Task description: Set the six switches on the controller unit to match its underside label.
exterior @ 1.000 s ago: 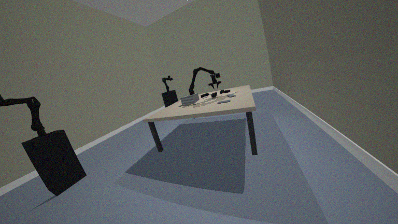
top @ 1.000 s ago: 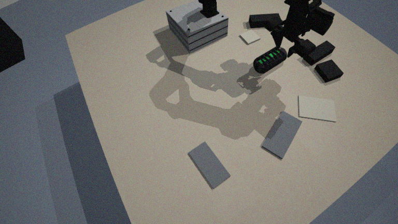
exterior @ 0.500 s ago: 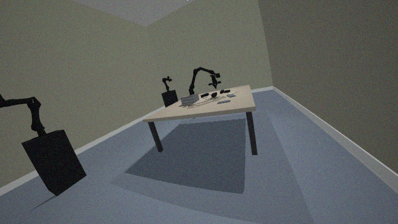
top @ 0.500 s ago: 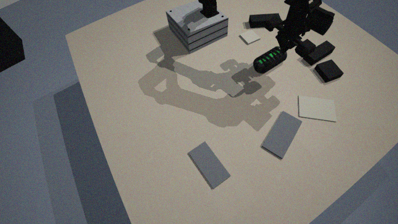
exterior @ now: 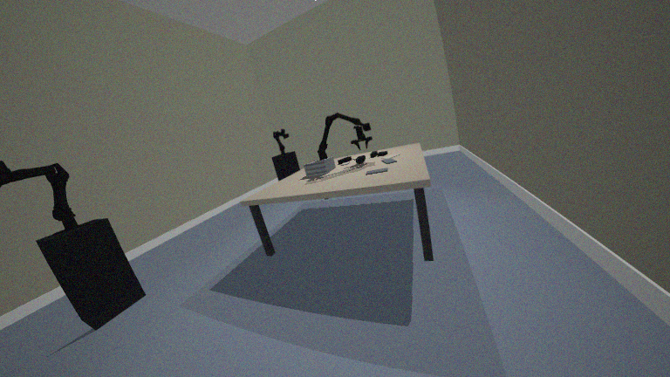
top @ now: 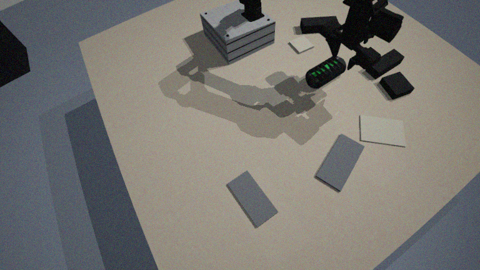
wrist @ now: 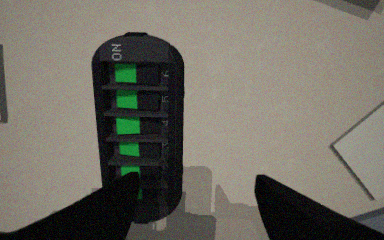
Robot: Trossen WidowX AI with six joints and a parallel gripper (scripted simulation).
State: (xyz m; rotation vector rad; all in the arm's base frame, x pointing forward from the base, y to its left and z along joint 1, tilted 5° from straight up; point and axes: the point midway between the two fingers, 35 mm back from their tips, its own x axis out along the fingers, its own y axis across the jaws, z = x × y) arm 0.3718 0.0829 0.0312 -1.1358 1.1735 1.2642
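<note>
The dark controller unit [top: 314,82] [exterior: 360,159] [wrist: 176,110] sits on the bench [top: 184,224] with its switch side up. In the wrist view the word ON is at its top left, and the green ends line the left side of the switch row. The numbers 6, 5 and 4 read from the top down; exact rocker tilts are hard to tell. My gripper [top: 342,62] [exterior: 363,147] [wrist: 197,181] is open and empty above the unit's lower end. Its left finger covers part of the lowest switches. The underside label is hidden.
A grey layered box [top: 250,45] stands under the arm base. Black blocks [top: 396,85] [top: 389,62] [top: 315,24] lie near the gripper. A small cream plate [top: 301,45], a larger cream plate [top: 382,130] and two grey plates [top: 339,162] [top: 252,199] lie around the unit.
</note>
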